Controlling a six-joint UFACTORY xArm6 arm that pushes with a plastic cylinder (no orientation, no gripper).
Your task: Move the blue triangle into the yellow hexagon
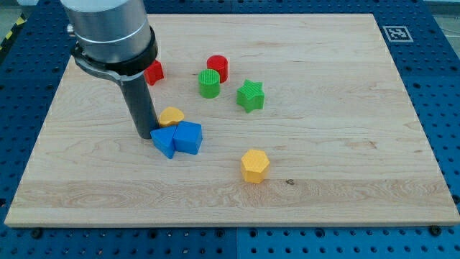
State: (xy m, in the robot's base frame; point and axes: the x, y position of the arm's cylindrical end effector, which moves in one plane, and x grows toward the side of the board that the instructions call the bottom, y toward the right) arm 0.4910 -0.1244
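My tip (144, 134) against blue triangle (164, 141).

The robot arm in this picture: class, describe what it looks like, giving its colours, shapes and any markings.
The arm is a wide, smooth grey cylinder with a black ring around its base. Below that hangs a straight dark rod, round and plain, ending at my tip. No cables or markings show.

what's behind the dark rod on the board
A red block sticks out at the rod's right, toward the view's top, its left part covered, so its shape is unclear. My tip sits beside the blue triangle.
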